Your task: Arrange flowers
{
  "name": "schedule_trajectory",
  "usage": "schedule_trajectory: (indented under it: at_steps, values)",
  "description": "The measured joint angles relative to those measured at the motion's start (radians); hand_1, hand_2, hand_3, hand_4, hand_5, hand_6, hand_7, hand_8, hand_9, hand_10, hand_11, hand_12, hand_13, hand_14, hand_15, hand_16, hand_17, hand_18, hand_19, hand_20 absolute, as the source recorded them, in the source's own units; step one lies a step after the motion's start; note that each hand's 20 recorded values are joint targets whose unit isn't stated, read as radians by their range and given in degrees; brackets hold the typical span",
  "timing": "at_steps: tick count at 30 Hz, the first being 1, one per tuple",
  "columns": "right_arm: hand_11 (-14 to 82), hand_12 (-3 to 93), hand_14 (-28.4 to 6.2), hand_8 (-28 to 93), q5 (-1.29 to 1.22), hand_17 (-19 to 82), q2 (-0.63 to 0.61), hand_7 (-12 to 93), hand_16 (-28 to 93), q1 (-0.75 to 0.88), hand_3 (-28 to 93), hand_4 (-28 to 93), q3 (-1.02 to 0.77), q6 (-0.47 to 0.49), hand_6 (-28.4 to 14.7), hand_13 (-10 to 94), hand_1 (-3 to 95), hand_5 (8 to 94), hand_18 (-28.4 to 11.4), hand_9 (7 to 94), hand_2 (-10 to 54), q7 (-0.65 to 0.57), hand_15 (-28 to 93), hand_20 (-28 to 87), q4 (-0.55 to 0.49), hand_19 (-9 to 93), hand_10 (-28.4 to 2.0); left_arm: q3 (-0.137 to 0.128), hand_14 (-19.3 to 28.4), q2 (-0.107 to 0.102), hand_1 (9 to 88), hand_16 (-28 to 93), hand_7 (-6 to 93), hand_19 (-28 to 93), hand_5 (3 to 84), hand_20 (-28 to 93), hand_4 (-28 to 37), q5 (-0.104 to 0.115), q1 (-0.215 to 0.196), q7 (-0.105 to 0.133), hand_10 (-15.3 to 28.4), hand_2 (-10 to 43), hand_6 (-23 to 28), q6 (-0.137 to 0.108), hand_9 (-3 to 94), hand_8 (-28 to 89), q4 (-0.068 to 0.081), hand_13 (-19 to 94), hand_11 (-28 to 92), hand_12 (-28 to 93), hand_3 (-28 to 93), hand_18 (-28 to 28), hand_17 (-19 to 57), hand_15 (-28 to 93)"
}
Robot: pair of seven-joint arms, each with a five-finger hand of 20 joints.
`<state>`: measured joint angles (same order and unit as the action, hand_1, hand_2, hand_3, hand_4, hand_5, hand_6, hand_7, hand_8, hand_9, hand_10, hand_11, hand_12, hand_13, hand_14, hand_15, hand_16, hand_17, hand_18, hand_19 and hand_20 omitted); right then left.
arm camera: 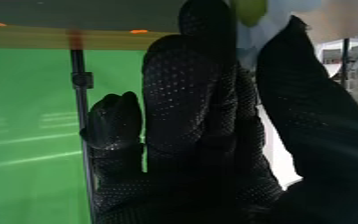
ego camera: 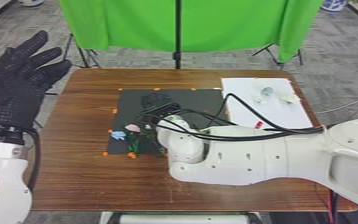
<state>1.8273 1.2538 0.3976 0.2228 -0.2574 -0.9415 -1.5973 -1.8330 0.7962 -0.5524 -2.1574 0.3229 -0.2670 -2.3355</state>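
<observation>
In the head view, my right hand (ego camera: 158, 102) is over the dark mat (ego camera: 180, 97), beyond the pink flower (ego camera: 133, 128) and the blue flower (ego camera: 118, 135). Green stems (ego camera: 134, 144) lie below these blooms on the mat. The right wrist view has my right hand (arm camera: 175, 95) with its fingers mostly straight and the thumb apart. A blurred pale bluish shape (arm camera: 257, 31) and a yellow-green patch (arm camera: 249, 11) appear between fingers and thumb; contact cannot be told. My left hand (ego camera: 15, 80) is raised at the far left, open.
A white sheet (ego camera: 255, 110) on the table's right carries pale objects (ego camera: 266, 92) and a small red item (ego camera: 258, 125). Black cables (ego camera: 238, 137) run along my right arm. A green curtain (ego camera: 131, 30) hangs behind the brown table (ego camera: 78, 165).
</observation>
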Motion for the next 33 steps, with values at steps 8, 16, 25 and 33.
schedule_trajectory:
  at_steps: [8, 16, 25, 33]
  values:
    - [30.9, 17.4, -4.7, -13, 0.003, 44, 0.000, 18, 17, 0.003, 72, -28, -0.005, 0.012, -0.6, 77, 39.5, 64.6, -17.7, 78.0, -9.5, 0.000, 68, 39, 0.000, 93, -10.3, 0.005, 27.3, 0.000, 21.0, -10, 11.4, 63, 35.9, 7, -28.3, 0.000, 0.014, -0.011, 19.0, 8.0, 9.7, 0.000, 30.5, -8, 0.001, 25, 25, 10, 77, 24.1, -6.8, 53]
    - [29.3, 16.6, -5.6, -12, 0.030, 43, -0.011, 18, 17, 0.040, 72, -28, -0.073, 0.020, -1.1, 76, 36.5, 63.3, -17.8, 75.9, -9.5, 0.017, 67, 38, -0.001, 93, -11.7, 0.001, 27.3, 0.006, 21.0, -10, 11.4, 63, 35.9, 7, -28.3, -0.004, 0.023, -0.055, 18.9, 7.9, 9.7, -0.003, 30.5, -8, -0.001, 25, 24, 10, 77, 24.2, -6.8, 53]
    - [20.5, 14.5, -8.5, -12, 0.029, 37, -0.072, 18, 13, 0.003, 78, -28, -0.083, -0.052, -1.7, 68, 33.5, 60.3, -17.8, 65.7, -7.7, 0.048, 64, 25, -0.056, 92, -14.2, -0.133, 27.4, 0.029, 20.9, -10, 11.3, 63, 35.9, 7, -28.3, -0.003, -0.095, -0.036, 18.9, 8.0, 9.7, -0.025, 30.5, -8, -0.063, 25, 25, 10, 77, 24.2, -6.8, 53]
    - [18.4, 14.3, -9.6, -13, -0.120, 33, -0.203, 18, 12, 0.038, 80, -28, -0.343, 0.159, -1.4, 64, 33.8, 57.6, -17.8, 61.2, -5.7, 0.227, 63, 21, -0.088, 91, -14.5, -0.134, 27.4, 0.051, 20.8, -10, 11.4, 63, 35.9, 7, -28.3, -0.002, -0.226, -0.001, 19.0, 8.0, 9.7, -0.052, 30.6, -8, -0.076, 25, 24, 10, 77, 24.2, -6.8, 53]
